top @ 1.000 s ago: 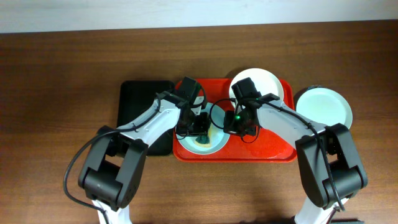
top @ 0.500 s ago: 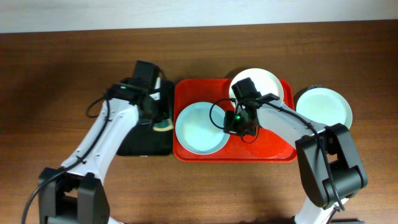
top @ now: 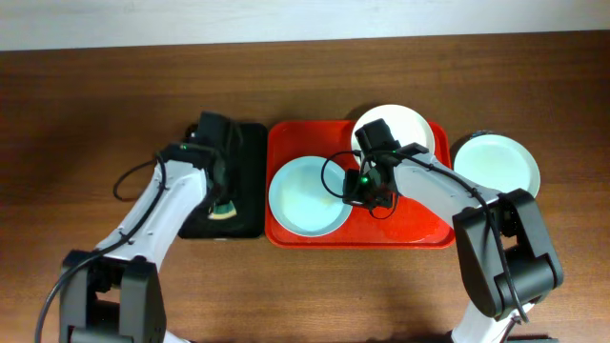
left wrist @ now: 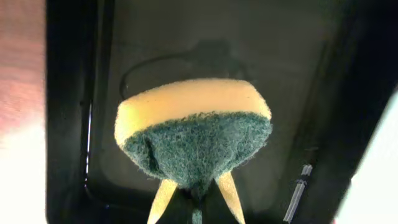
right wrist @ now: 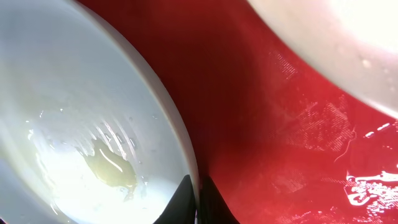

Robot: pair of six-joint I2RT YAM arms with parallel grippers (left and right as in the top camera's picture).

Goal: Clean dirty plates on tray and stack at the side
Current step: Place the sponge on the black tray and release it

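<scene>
Plate on tray: a pale mint-green round shallow plate [top: 303,200] lies in the left half of the large red rectangular plastic tray [top: 419,224]. A wet yellowish smear [right wrist: 111,169] shows on its inner surface.
White plate: a white round shallow plate [top: 405,129] sits at the red tray's far right corner, overlapping the raised rim.
Plate off tray: a second mint-green plate [top: 498,164] rests on the brown wooden table [top: 95,114], just beyond the red tray's right edge.
Right gripper: the right gripper [right wrist: 198,194] is over the middle of the red tray. Its fingers are almost together, pinching the right rim of the pale mint-green round shallow plate.
Left gripper: the left gripper [left wrist: 196,200] is left of the red tray. Its fingers are narrowly parted and clamped on a yellow sponge with a green scouring face [left wrist: 194,134].
Black tray: a narrower black plastic tray [top: 250,181] lies against the red tray's left edge, beneath the sponge. Whether the sponge touches it cannot be told.
</scene>
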